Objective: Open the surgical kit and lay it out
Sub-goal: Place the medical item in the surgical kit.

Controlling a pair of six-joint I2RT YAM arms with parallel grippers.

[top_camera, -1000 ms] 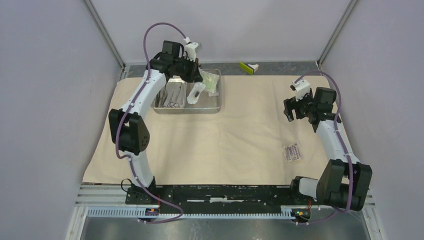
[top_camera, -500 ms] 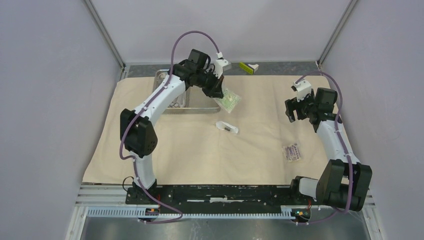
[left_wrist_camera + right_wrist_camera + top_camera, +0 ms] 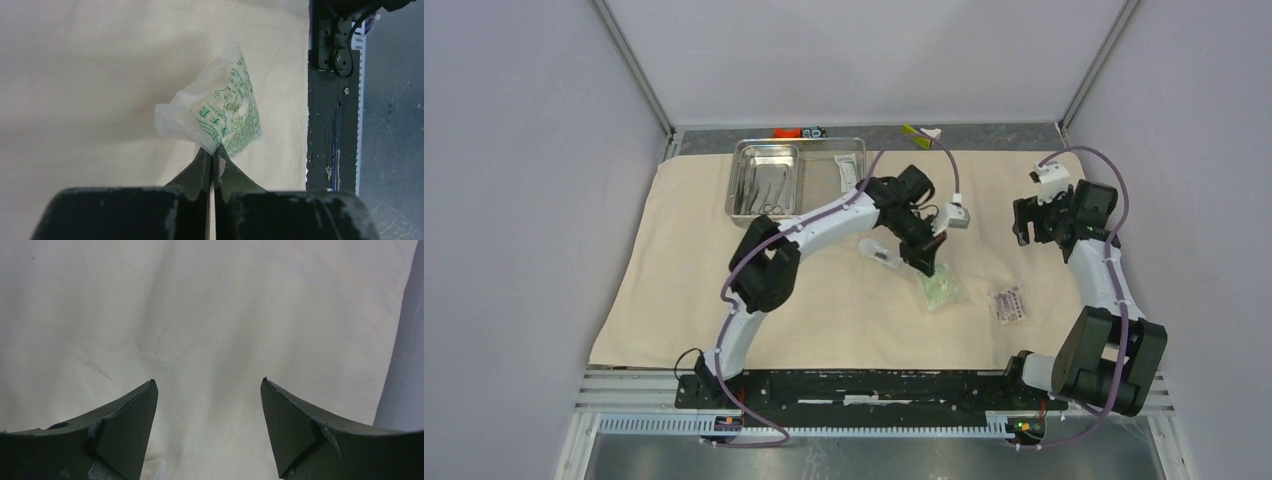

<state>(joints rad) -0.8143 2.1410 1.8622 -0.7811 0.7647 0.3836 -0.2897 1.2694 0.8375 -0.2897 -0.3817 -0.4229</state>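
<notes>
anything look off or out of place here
Nothing spilled or broken. The green-printed clear plastic packet is crumpled, pinched by one corner in the shut left end effector; a small clear packet lies askew on the beige cloth.

Matt beige woven cloth wrap (image 3: 684,290); shiny steel tray (image 3: 816,175); glossy, crinkled plastic-film packet (image 3: 220,120) in my matt black left claw (image 3: 212,152).

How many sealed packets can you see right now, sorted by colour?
Green-printed packet, pinched in the left gripper: 1
Purple-printed packet, on the cloth: 1
Clear packet, on the cloth: 1
White packet, in the steel tray: 1
Total: 4
</notes>
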